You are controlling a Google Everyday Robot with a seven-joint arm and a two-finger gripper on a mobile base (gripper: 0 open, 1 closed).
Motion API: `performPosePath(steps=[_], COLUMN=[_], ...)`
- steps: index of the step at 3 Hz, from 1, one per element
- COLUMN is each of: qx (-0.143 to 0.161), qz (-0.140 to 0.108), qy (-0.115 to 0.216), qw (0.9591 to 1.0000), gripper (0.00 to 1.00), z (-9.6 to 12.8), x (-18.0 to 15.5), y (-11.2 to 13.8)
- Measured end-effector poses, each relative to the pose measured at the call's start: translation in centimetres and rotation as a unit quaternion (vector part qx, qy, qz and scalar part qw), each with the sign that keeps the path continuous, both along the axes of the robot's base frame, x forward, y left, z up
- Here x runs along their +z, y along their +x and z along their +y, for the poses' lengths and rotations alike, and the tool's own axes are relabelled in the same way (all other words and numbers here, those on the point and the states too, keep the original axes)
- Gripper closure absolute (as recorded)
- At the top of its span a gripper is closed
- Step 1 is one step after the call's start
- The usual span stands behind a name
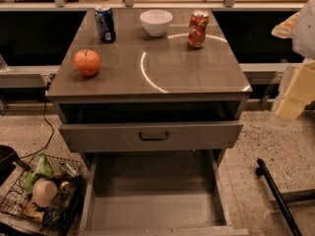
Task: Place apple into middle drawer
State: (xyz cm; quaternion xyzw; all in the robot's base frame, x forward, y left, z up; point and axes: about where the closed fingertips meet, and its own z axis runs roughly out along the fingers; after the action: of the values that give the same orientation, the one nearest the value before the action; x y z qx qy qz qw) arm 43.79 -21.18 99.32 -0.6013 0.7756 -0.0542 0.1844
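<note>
The apple (87, 62) is round and red-orange and stands on the left side of the grey cabinet top (187, 73). The middle drawer (157, 200) is pulled far out below, a wide shallow grey box with a bare flat floor. Above it is a grey drawer front with a dark bar handle (153, 135), slightly out. My gripper (291, 106) is a pale blurred shape at the right edge of the view, beside the cabinet's right side, far from the apple and apart from everything.
On the top stand a blue can (105, 23), a white bowl (156, 21) and a red-orange soda can (198, 29). A wire basket of items (42, 193) sits on the floor at the left. A black bar (276, 195) lies on the floor at the right.
</note>
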Motion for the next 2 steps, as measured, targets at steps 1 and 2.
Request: performPosePath(steps=[1,2], qx=[0.0,0.005], qz=[-0.002,-0.019], qy=[0.003,0.031], qw=[1.0,0.9993], gripper=[0.0,0.0], z=[0.09,0.79], x=[0.09,0.58], y=[0.08,0.86])
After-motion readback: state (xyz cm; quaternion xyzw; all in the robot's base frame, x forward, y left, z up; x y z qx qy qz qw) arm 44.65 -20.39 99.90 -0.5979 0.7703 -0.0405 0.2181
